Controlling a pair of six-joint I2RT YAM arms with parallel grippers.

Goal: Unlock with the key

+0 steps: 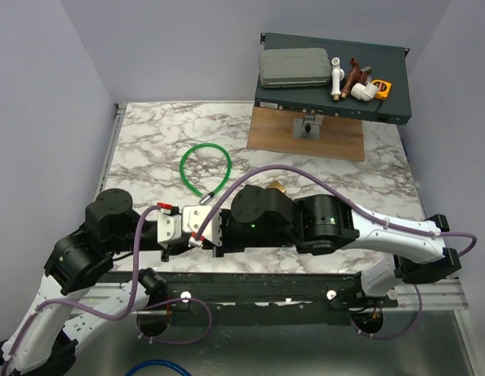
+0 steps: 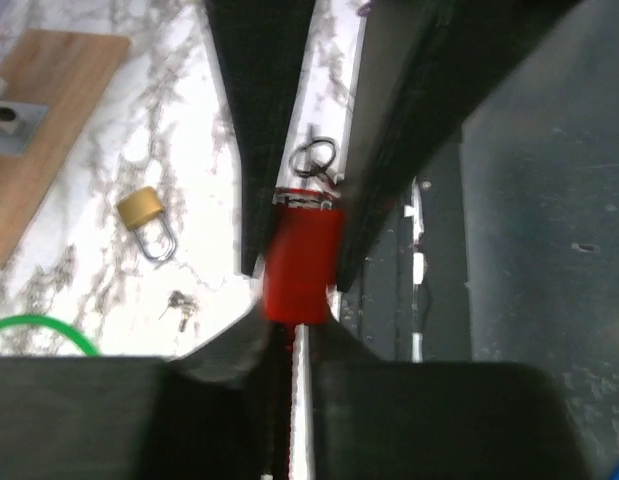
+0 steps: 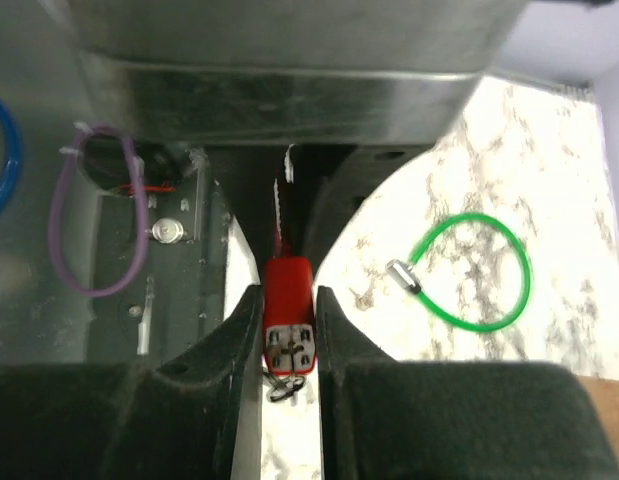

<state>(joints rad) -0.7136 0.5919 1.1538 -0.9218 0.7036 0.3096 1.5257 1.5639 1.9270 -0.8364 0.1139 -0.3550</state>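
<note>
We find the small red pocket knife [image 3: 288, 305] held over the near edge of the white marble table [image 1: 164, 141]. The right gripper [image 3: 287, 296] clamps its red body and the left gripper [image 2: 289, 328] is closing on it. A brass padlock [image 2: 147, 218] and a green cable loop [image 1: 205, 167] lie well apart from it. Both arms fold high, fingertips meeting, and hide the knife from above.

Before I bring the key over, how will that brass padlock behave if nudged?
The brass padlock lies flat on the marble top, so it would likely slide, not roll. Its metal body probably makes it heavy for its size.
</note>
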